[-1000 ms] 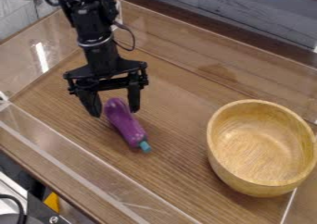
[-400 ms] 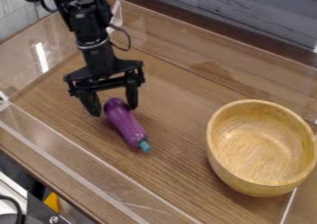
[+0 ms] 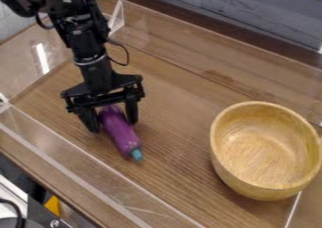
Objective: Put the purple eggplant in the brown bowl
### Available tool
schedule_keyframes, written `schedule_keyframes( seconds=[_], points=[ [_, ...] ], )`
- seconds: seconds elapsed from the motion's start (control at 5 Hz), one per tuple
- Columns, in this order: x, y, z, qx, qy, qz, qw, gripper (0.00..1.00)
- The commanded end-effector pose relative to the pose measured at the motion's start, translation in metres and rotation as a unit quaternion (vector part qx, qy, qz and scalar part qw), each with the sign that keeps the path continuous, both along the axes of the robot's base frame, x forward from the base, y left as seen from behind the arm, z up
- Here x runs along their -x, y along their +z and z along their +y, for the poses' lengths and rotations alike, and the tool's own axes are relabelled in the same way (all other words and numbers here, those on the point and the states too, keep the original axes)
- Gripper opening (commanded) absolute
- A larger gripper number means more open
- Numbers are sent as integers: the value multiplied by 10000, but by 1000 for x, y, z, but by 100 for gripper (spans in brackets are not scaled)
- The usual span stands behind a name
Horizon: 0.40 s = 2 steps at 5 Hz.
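A wooden table (image 3: 189, 90) with dark brown grain is filling most of the frame, running from the upper left down to the lower right. The purple eggplant (image 3: 120, 133) is lying directly on it left of centre, slanting with its teal-blue stem tip pointing toward the lower right. The brown bowl (image 3: 224, 161) is sitting upright on the table at the right, well apart from the eggplant, its opening facing up. Clear low walls (image 3: 70, 180) are standing along the table's edges.
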<state>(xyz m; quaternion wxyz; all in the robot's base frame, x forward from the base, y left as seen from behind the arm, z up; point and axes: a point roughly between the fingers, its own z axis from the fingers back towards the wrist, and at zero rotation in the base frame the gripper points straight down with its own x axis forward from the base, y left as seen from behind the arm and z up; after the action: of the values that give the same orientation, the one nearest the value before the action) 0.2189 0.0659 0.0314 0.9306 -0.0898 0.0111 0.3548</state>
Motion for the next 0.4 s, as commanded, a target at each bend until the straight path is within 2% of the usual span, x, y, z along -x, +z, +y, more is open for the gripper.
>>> schedule_keyframes(
  seconds=[0.0,0.2],
  points=[
    [-5,7,-12,-87,-3,-245,9997,100],
    [0,-2,-12,-104,174,-301,9993,100]
  ],
)
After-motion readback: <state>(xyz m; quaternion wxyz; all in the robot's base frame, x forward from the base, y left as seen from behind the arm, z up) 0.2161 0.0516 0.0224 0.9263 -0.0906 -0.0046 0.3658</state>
